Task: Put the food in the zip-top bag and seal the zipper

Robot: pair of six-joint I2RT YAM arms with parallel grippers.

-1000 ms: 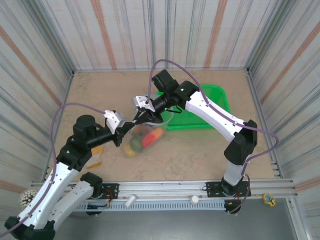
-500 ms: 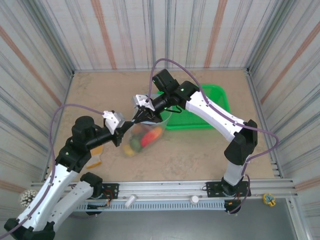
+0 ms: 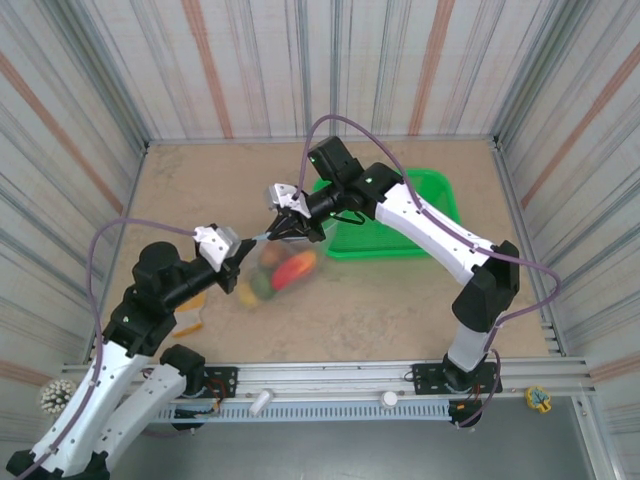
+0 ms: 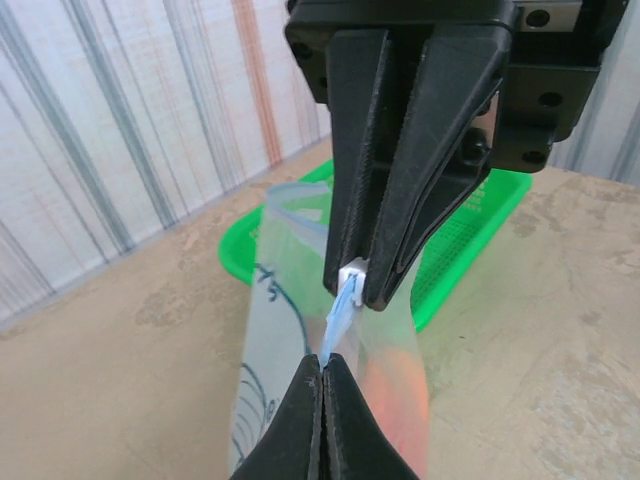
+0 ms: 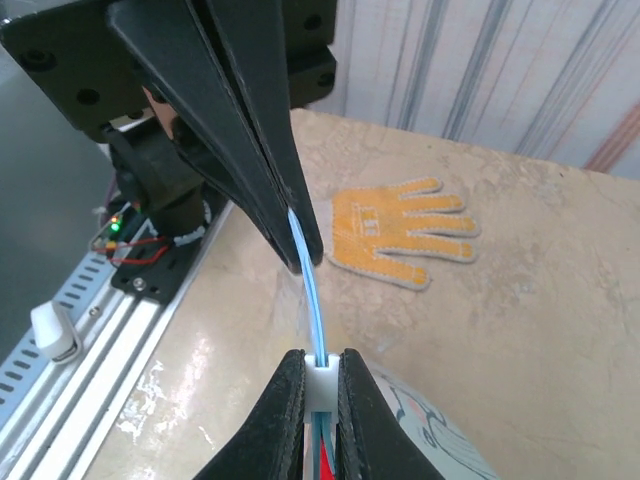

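Currently: sealing step. L jaws clamped on zipper (image 4: 338, 318) end; R jaws pinching white slider (image 5: 320, 378). Zip-top bag (image 3: 262, 264), food (image 3: 295, 268) inside, strung betw. both, beside green basket (image 3: 437, 205). Next, likely: pull slider along strip, keeping taut.

My right gripper (image 5: 320, 372) pinches the zipper (image 5: 313, 300), its blue strip running up to the left gripper (image 5: 303, 255), clamped on it too; a yellow glove (image 5: 400, 228) lies beyond.
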